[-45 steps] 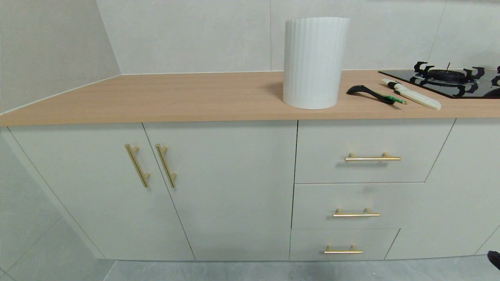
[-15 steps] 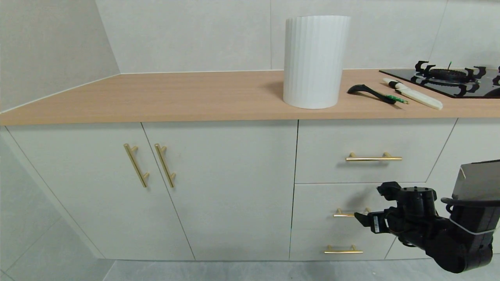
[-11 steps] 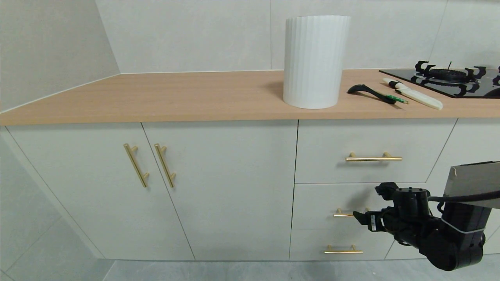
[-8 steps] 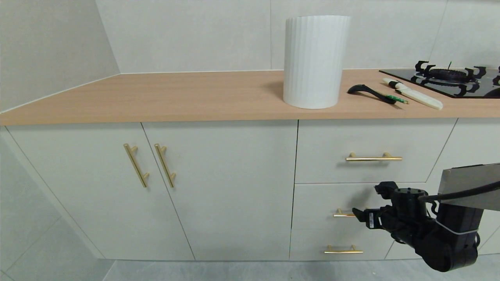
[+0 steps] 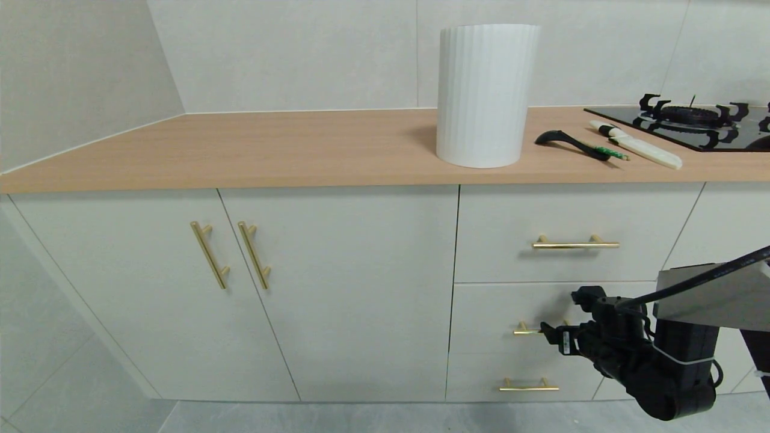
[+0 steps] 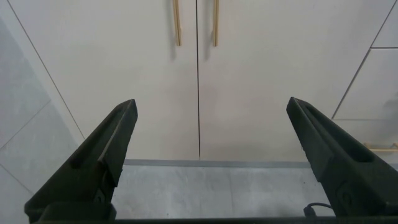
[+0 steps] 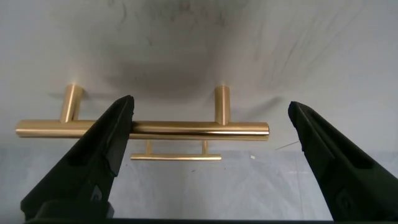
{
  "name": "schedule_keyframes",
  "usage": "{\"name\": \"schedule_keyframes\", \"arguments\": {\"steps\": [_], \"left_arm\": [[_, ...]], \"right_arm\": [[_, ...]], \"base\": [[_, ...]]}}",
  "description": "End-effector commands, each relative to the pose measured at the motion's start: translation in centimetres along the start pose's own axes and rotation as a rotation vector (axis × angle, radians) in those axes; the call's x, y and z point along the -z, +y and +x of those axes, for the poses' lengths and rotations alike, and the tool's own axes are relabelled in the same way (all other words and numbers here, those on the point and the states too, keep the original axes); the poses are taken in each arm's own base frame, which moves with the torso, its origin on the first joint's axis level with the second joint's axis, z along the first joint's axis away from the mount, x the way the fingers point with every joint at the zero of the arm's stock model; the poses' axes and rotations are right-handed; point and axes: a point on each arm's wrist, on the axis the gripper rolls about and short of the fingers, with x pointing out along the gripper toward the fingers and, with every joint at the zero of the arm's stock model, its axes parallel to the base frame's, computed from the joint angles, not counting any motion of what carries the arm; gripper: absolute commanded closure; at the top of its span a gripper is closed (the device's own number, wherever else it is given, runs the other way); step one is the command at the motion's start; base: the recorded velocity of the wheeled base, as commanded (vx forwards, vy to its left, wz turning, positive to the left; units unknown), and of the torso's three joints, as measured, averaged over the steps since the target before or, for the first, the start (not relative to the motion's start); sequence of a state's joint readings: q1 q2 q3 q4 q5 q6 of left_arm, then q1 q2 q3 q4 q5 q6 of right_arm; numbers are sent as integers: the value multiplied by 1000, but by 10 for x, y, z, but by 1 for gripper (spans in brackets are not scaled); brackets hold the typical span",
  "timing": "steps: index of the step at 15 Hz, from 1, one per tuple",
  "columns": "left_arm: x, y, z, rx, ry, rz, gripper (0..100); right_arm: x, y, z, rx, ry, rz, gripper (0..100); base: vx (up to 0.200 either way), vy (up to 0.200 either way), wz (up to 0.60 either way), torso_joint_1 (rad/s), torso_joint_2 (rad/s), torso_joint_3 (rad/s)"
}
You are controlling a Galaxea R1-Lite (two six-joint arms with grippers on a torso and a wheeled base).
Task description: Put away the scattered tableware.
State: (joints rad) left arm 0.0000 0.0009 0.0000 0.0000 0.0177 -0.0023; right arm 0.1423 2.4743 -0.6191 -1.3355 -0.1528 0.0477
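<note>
**Right tool advanced to the middle drawer handle**

Compared with half a second ago, the right tool [image 5: 562,313] has shifted slightly to the left across the cabinet front. Its lower fingertip now overlaps the right end of the middle drawer handle [image 5: 528,330]. Three seconds ago this arm was at the picture's lower right corner, far from the drawers. The items on the table [image 5: 271,150] have not moved.

1. Right tool. In the right wrist view, the right tool [image 7: 210,106] has its fingers wide apart, with nothing clamped. The brass bar of the middle drawer handle [image 7: 186,130] runs crosswise between them, and its right post and right end lie inside the gap. Contact with the bar cannot be determined. The bottom drawer handle [image 7: 175,157] shows just beyond the bar.
2. Left tool. In the left wrist view, the left tool [image 6: 211,104] has its fingers spread apart and holds nothing. It faces the two vertical door handles [image 6: 196,22] of the double cabinet.
3. Tableware. The black ladle [image 5: 568,143] lies flat on the table, just right of the white ribbed canister [image 5: 484,96]. A green-handled utensil [image 5: 612,153] touches the ladle's handle end. The white knife [image 5: 640,151] lies just beside them, near the gas hob [image 5: 692,123].
4. Drawers. The top drawer handle [image 5: 574,244] is above the right tool. All three drawers are closed.
</note>
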Motion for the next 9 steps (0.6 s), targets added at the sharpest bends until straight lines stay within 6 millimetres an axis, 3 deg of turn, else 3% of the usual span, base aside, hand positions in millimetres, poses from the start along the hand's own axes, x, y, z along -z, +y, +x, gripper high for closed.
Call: {"name": "schedule_keyframes", "arguments": {"steps": [1, 9], "left_arm": [[0, 0, 0, -1, 1, -1, 0], [0, 0, 0, 1, 1, -1, 0]], "right_arm": [[7, 0, 2, 0, 25, -9, 0], [9, 1, 0, -1, 37, -15, 0]], "base": [[0, 0, 0, 0, 0, 0], [0, 0, 0, 0, 0, 0]]}}
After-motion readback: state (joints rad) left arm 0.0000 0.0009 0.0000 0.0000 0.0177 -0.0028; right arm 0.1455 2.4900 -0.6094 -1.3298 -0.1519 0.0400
